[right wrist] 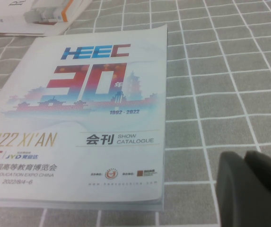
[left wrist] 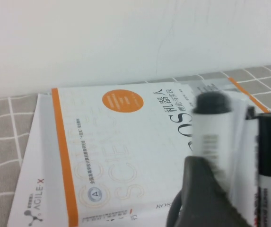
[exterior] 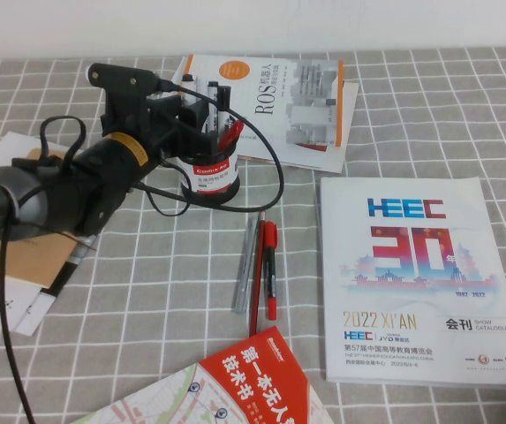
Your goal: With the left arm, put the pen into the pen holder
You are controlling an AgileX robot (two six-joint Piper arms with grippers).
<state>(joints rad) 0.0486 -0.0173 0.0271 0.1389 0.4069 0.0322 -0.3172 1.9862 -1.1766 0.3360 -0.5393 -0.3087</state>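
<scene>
The pen holder (exterior: 211,172), a black mesh cup with a red and white label band, stands at the back middle of the checked cloth. My left gripper (exterior: 198,113) hovers right over its mouth, open around the pen (exterior: 212,95), which stands upright. In the left wrist view the pen (left wrist: 214,130) shows as a white barrel with a black end, beside a dark finger (left wrist: 204,191). A second black-capped marker (left wrist: 270,156) stands next to it in the holder. My right gripper (right wrist: 249,189) shows only in the right wrist view, shut and empty, low over the cloth.
A red-capped pen (exterior: 269,265) and a thin grey pen (exterior: 245,263) lie in front of the holder. The HEEC catalogue (exterior: 420,283) lies to the right, an ROS book (exterior: 275,110) behind, a red booklet (exterior: 253,380) at the front, and papers (exterior: 14,274) at the left.
</scene>
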